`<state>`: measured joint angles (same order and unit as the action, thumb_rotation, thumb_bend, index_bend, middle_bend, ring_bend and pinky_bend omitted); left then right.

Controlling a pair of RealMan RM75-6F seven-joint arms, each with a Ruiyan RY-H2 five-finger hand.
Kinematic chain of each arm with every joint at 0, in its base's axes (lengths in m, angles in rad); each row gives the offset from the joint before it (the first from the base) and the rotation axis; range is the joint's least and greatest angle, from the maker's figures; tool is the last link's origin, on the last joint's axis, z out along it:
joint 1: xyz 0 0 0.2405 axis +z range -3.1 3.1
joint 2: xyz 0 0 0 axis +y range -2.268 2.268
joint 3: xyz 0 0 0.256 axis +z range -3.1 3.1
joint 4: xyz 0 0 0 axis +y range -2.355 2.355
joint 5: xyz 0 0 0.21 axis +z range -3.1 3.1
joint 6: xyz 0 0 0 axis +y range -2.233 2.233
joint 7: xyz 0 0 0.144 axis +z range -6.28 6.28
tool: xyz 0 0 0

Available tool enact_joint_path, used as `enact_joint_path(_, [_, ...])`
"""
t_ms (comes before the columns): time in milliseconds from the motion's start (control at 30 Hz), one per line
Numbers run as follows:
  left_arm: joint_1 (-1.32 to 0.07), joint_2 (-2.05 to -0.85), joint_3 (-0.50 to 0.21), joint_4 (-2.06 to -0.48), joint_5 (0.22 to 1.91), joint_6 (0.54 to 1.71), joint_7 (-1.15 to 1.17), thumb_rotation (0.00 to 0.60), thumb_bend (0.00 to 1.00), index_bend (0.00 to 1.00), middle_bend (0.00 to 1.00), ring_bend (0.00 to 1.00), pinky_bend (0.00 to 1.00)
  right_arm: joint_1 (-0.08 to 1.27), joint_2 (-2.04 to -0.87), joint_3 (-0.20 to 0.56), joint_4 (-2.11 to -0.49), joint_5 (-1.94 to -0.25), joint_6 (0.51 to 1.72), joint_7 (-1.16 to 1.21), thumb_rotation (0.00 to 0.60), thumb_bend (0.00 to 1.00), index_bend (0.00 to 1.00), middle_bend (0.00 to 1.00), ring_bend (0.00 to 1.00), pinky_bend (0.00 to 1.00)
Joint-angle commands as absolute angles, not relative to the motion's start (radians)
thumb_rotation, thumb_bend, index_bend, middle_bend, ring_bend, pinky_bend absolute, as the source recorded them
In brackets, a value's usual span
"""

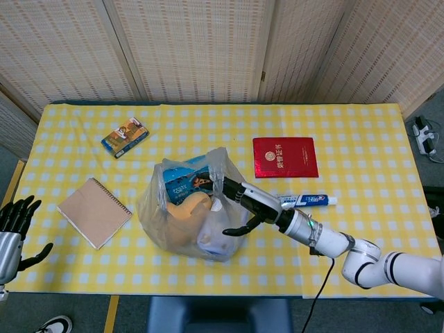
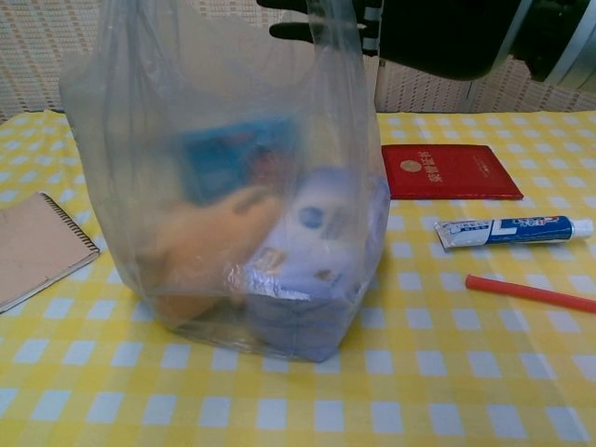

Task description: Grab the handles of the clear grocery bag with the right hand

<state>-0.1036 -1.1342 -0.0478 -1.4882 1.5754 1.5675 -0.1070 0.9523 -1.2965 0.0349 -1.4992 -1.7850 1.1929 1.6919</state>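
A clear bag (image 1: 193, 215) stands upright near the middle of a yellow checked table (image 1: 361, 132), stuffed with a blue box, something tan and rounded, and a pale blue-and-white pack. Its top is gathered loosely and is pushed toward the robot's left side.

The right hand (image 1: 244, 204) reaches in at the bag's upper edge, fingers (image 2: 296, 19) spread and pushed into the thin plastic at the mouth, thumb hanging below and apart from them. It is unclenched and grips nothing; the handles are not yet gathered. From the chest view the fingertips show dark through the film near the top, so I cannot tell whether they sit inside the mouth or only press against its outside.

Risks from here, as I judge them: the handles are limp and hard to tell from the rest of the film, so closing now could catch only a fold of the wall and miss them. Pushing further sideways could tip the top-heavy bag away from the hand or spill the blue box. A hard squeeze might tear the thin plastic.

Just beyond the hand from the bag lie a toothpaste tube (image 1: 309, 200) and a red pen (image 2: 529, 293); a red booklet (image 1: 285, 157) sits further back. The left hand (image 1: 15, 223) rests unclenched, holding nothing, far from the bag at the table's edge.
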Motion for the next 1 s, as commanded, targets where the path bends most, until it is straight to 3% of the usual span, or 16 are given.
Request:
enact_joint_path(33, [-0.103, -1.133, -0.048, -1.489, 1.575, 1.569, -0.108, 0.6, 0.28, 0.01, 0.07, 0.06, 0.0, 0.977, -1.323, 0.038, -1.477, -1.786, 1.175, 1.7, 0.6, 0.26, 0.0, 0.03, 0.07, 0.0])
enact_joint_path(333, [-0.096, -1.125, -0.046, -1.489, 1.584, 1.584, -0.127, 0.6, 0.28, 0.01, 0.07, 0.06, 0.0, 1.015, -1.377, 0.047, -1.435, -1.769, 1.16, 1.672, 0.6, 0.26, 0.0, 0.03, 0.08, 0.0])
enact_joint_path(1000, [-0.084, -1.117, -0.044, -1.488, 1.59, 1.603, -0.142, 0.6, 0.28, 0.01, 0.07, 0.06, 0.0, 1.014, -1.373, 0.024, -1.461, -1.707, 1.106, 1.552, 0.6, 0.26, 0.0, 0.04, 0.08, 0.0])
